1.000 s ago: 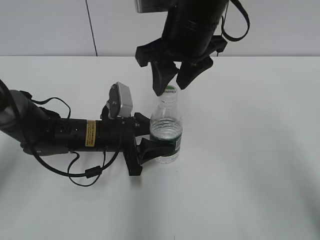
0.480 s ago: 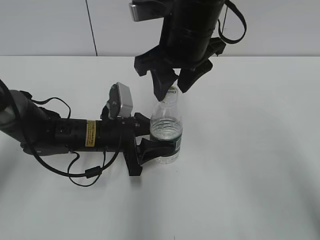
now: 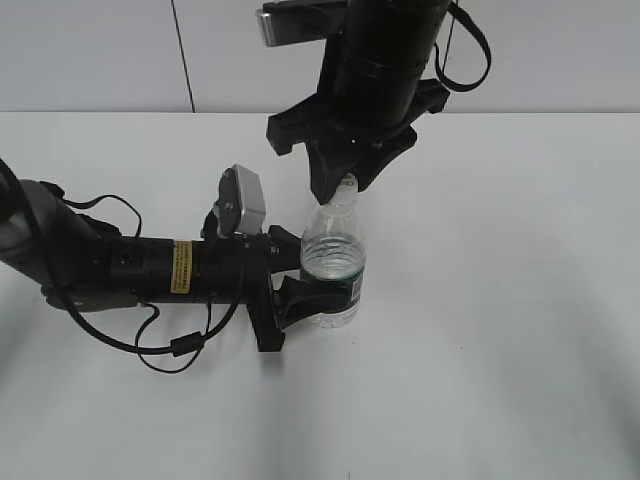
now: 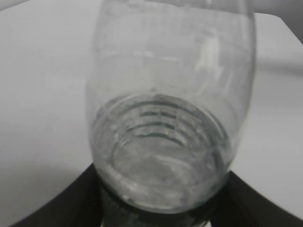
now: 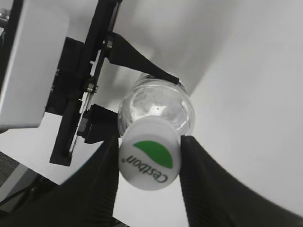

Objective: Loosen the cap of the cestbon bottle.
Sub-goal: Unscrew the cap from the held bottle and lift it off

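White table point(image 3: 520, 300); right gripper point(image 5: 149, 156) apparently clamps cap point(image 5: 149, 161).

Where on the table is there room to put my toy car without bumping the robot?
The white table is bare right of the cestbon bottle, and along the front edge below the left arm. It is crowded on the left, where the left gripper clamps the bottle, and above it, where the right gripper pinches the cap.

A white table point(image 3: 500, 330) spreads below and around the grippers, bare to their right; a pale wall point(image 3: 90, 55) rises behind them, a dark vertical seam point(image 3: 182, 55) running down it.
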`<state>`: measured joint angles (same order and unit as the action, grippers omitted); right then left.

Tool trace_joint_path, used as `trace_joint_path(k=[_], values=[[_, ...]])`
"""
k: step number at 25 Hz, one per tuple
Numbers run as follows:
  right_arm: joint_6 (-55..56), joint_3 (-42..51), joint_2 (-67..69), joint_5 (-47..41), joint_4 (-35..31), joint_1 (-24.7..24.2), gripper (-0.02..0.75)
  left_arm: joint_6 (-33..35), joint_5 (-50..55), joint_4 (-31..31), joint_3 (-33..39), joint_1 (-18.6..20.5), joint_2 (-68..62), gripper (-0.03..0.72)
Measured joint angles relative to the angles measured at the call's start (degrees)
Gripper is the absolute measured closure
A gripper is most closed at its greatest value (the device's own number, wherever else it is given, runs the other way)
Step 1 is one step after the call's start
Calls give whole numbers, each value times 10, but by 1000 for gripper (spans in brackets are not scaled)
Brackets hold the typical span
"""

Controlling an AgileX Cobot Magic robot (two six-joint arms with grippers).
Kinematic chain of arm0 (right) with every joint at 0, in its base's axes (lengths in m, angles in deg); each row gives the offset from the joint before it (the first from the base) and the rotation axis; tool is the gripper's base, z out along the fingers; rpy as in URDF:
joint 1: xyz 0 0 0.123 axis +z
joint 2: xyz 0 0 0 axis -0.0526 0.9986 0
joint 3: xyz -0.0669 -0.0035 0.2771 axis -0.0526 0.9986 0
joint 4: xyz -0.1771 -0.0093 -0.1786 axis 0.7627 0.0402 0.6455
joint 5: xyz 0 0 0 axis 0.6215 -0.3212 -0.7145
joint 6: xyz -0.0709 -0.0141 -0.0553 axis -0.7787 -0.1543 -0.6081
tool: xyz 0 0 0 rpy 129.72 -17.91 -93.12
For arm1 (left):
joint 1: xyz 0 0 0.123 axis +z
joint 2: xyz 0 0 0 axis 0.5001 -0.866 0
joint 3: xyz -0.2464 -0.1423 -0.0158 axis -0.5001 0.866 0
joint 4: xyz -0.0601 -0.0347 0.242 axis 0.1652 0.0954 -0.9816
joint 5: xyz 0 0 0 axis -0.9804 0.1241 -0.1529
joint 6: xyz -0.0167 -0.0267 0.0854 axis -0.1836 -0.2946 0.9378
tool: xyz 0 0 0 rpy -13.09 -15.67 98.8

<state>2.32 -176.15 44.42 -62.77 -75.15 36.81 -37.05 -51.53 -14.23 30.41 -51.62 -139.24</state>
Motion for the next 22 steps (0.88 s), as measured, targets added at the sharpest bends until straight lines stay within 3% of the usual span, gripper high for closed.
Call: trace_joint_path(k=[3,6,12,15,22], values=[[-51,0,0,0,-1,0,432,0,0,0,0,0,0,316],[-175,0,0,0,-1,0,432,-1,0,0,0,0,0,316],[-557,0,0,0,1,0,432,0,0,0,0,0,0,316],[-691,-1,-1,0,13,1,432,-1,0,1,0,0,0,316],[-764,-6,-1,-3,27,2,432,-1,0,2,0,0,0,316]])
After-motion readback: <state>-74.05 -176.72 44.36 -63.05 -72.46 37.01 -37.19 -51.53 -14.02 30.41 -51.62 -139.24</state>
